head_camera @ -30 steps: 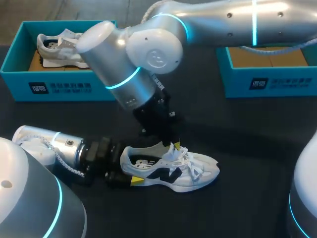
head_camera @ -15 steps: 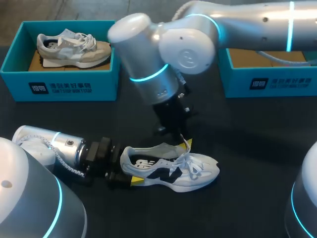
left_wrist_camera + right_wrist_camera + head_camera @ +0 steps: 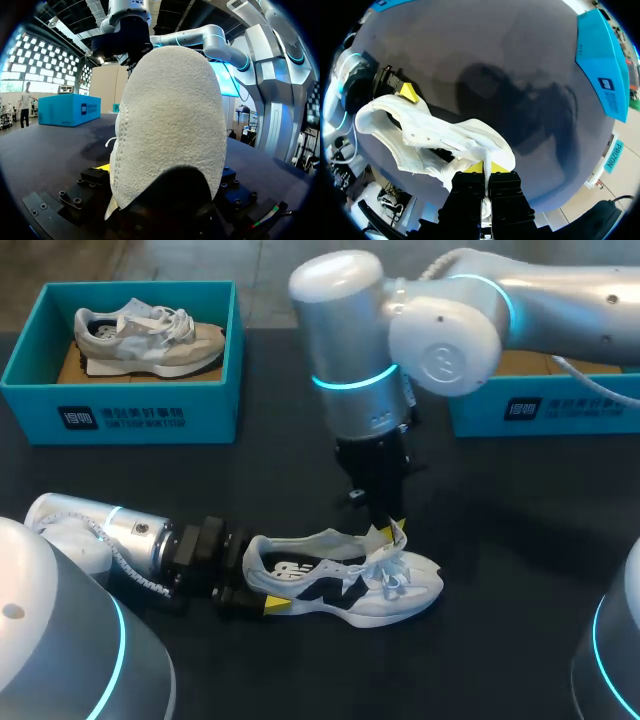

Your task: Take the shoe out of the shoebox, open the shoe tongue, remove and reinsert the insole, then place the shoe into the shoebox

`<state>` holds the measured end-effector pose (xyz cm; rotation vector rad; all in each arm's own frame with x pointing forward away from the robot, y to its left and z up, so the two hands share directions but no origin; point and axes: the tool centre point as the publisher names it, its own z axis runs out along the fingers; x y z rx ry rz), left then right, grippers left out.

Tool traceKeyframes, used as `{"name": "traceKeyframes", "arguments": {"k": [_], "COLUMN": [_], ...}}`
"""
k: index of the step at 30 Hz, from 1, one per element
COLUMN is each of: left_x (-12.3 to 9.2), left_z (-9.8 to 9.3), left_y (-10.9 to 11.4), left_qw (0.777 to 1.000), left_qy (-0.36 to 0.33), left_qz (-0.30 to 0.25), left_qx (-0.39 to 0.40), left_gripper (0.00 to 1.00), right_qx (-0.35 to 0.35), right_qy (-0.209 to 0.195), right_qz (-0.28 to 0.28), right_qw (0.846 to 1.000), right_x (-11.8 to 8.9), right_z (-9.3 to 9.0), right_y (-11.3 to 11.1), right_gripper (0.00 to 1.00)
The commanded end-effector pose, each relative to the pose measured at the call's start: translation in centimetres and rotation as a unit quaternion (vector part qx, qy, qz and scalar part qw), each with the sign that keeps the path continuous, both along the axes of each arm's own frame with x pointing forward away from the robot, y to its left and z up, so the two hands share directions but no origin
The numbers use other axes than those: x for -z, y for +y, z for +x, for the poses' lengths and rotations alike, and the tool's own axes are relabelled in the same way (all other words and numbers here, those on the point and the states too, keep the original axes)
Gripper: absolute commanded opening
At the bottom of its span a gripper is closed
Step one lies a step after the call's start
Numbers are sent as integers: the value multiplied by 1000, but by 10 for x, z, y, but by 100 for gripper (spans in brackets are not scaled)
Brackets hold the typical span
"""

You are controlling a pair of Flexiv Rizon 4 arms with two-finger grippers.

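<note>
Teal card shoebox (image 3: 130,422) at the far left, with a second, greyer shoe (image 3: 150,335) lying in it, has not been touched in the last second. Nor has the left arm shifted: its left gripper (image 3: 256,580) is clamped on the heel of the white shoe (image 3: 345,585), which lies on its side on the dark table (image 3: 500,540), out of either box, toe towards the right.

What has moved is the right arm. A second ago its big elbow joint hung over the left half of the table. Since then it has swung well to the right, and the wrist has come round until it stands almost straight up over the laces. The right gripper (image 3: 397,530) has travelled with it, from over the shoe's opening towards the toe. It has the tongue (image 3: 380,537) nipped between its yellow fingertips (image 3: 476,167) and drawn up and forward. To my eye that puts the tongue-opening step well in hand, with the insole work not yet begun.

As to pose, the left arm lies low and level along the table, bracing the heel. The right arm reaches in from the right, forearm horizontal, tool pointing down. The other teal box (image 3: 540,412) sits behind it.
</note>
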<state>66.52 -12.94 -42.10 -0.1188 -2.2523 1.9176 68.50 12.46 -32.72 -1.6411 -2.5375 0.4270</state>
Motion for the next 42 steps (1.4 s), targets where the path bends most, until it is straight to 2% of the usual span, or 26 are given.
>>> {"name": "traceKeyframes", "arguments": {"k": [1, 8, 12, 18, 19, 22, 23, 34, 42], "left_x": [2, 2, 2, 2, 2, 2, 2, 2, 2], "left_z": [1, 1, 1, 1, 1, 1, 1, 1, 1], "left_y": [-1, -1, -1, -1, -1, -1, -1, -1, -1], "left_qw": [1000, 1000, 1000, 1000, 1000, 1000, 1000, 1000, 1000], "left_qy": [0, 0, 0, 0, 0, 0, 0, 0, 0], "left_qz": [1, 1, 1, 1, 1, 1, 1, 1, 1], "left_qx": [-1, -1, -1, -1, -1, -1, -1, -1, -1], "left_gripper": [0, 0, 0, 0, 0, 0, 0, 0, 0], "right_qx": [23, 15, 21, 41, 43, 45, 45, 10, -41], "right_qy": [43, 50, 63, 55, 55, 48, 40, -25, -46], "right_qz": [123, 166, 167, 186, 185, 184, 183, 122, 91], "right_qw": [991, 985, 984, 980, 980, 981, 981, 992, 994], "right_x": [0, 11, 18, 23, 23, 18, 15, -48, -74], "right_z": [0, 5, 4, 0, -1, -4, -5, -17, -23], "right_y": [-13, -26, -32, -42, -42, -41, -39, -10, 17], "right_gripper": [0, 0, 0, 2, 13, 64, 100, 100, 100]}}
